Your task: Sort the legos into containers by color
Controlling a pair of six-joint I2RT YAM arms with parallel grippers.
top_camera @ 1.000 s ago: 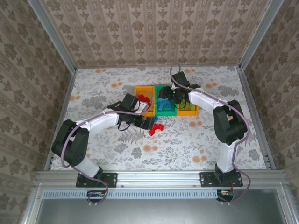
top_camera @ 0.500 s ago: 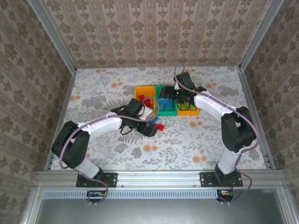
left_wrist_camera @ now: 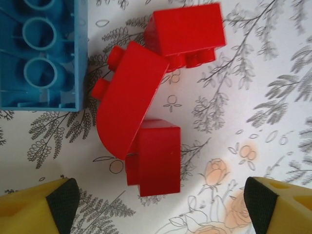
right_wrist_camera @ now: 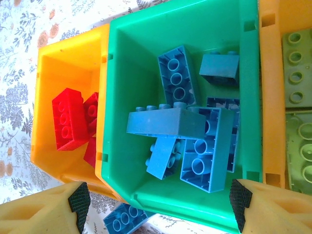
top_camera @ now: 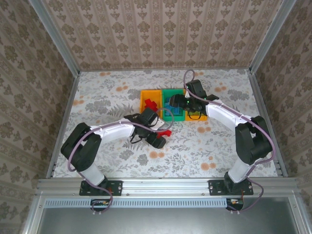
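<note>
Three red legos lie bunched on the floral table: a block (left_wrist_camera: 187, 30), a curved piece (left_wrist_camera: 129, 100) and another block (left_wrist_camera: 156, 156). An upside-down blue brick (left_wrist_camera: 39, 53) lies beside them. My left gripper (left_wrist_camera: 161, 204) hangs open right over this cluster (top_camera: 165, 131), holding nothing. My right gripper (right_wrist_camera: 160, 202) stands open above the near rim of the green container (right_wrist_camera: 131, 78), which holds several blue bricks (right_wrist_camera: 168, 122). The left orange-yellow container (right_wrist_camera: 63, 63) holds red bricks (right_wrist_camera: 70, 119). Lime green bricks (right_wrist_camera: 297, 68) lie in the right orange-yellow container (right_wrist_camera: 270, 97).
The three bins (top_camera: 170, 117) stand side by side at the table's middle back. The blue brick (right_wrist_camera: 126, 219) beside the red ones lies on the table just in front of the green bin. Patterned walls and metal rails close the table in on all sides.
My left gripper has moved right and nearer, from beside the left bin to over the red bricks, its jaws narrowing slightly. The right gripper has opened wider over the green bin.
</note>
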